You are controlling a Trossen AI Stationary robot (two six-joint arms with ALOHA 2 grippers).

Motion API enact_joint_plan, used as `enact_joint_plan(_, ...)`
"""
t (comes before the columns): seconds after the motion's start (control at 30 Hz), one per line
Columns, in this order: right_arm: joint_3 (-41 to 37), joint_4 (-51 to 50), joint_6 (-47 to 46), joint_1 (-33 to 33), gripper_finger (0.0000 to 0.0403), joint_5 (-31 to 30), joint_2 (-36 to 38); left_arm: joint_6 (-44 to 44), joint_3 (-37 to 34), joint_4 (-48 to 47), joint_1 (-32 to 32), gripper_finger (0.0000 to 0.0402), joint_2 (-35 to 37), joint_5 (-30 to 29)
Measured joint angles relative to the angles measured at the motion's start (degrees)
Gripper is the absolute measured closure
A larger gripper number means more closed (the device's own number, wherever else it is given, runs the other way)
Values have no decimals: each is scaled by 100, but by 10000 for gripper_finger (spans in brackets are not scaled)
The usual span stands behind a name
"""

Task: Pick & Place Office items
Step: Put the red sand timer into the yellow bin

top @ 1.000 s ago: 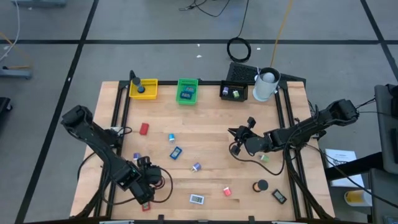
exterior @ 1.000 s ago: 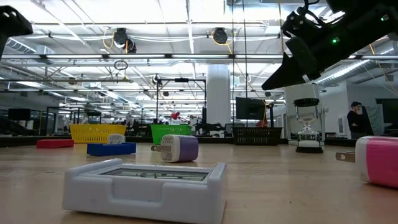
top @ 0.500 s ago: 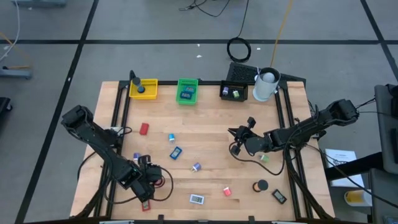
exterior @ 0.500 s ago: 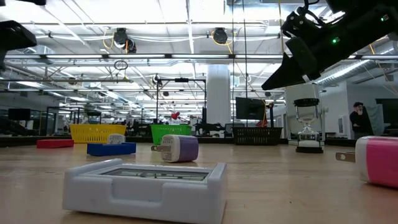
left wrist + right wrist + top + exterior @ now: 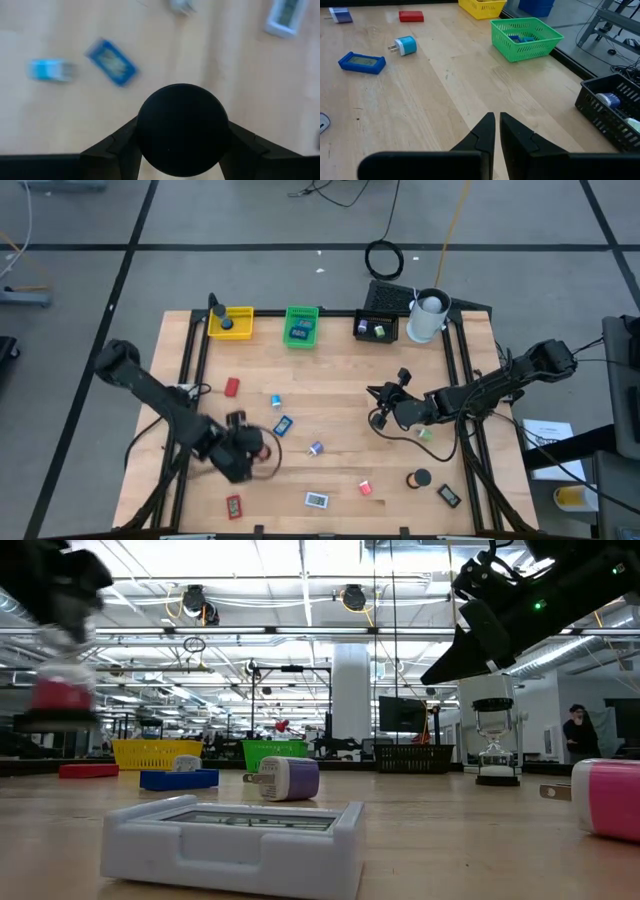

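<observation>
- The left end effector is gripping a sand timer with black round ends between its two fingers, clamped at the timer's sides so that its flat round face is pointing at the wrist camera.
- In the high view the left end effector is sitting over the front-left part of the surface, and the low view is showing the load lifted clear of the wood.
- Below the held timer, a blue flat piece, a light-blue bit and a white-framed piece are lying loose on the wood.
- The yellow tray, green tray and black tray are lining the far edge, probably as the drop spots; the yellow one already seems to be holding a dark round piece, so it is the likely target.
- The right end effector is waiting with its fingers pinched together and nothing between them, hovering mid-right above the surface, well apart from the left arm's path.
- A red flat piece is lying near the front edge, not yet sorted.
</observation>
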State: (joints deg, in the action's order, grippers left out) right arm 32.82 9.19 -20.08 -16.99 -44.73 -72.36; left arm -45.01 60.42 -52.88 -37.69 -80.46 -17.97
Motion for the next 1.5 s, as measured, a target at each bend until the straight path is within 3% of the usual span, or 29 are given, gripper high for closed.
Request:
enact_joint_plan(0.2, 0, 0, 0, 0, 380, 0, 0, 343, 0, -934, 1040, 194, 1051, -515)
enact_joint_plan(0.43, 0, 0, 0, 0, 380, 0, 0, 1294, 2, -1153, 3091, 194, 1891, -668)
enact_joint_plan(0.57, 0, 0, 0, 0, 380, 0, 0, 1949, 2, -1156, 4321, 194, 1914, -431)
enact_joint_plan(0.8, 0, 0, -7, 0, 380, 0, 0, 2964, 2, -688, 5990, 194, 1355, 166)
enact_joint_plan(1.1, 0, 1, 146, 0, 380, 0, 0, 3251, -1148, 630, 6866, 194, 1028, 705)
enact_joint_plan(1.5, 0, 4, 140, 0, 380, 0, 0, 3334, -1573, 651, 7544, 184, 1114, 561)
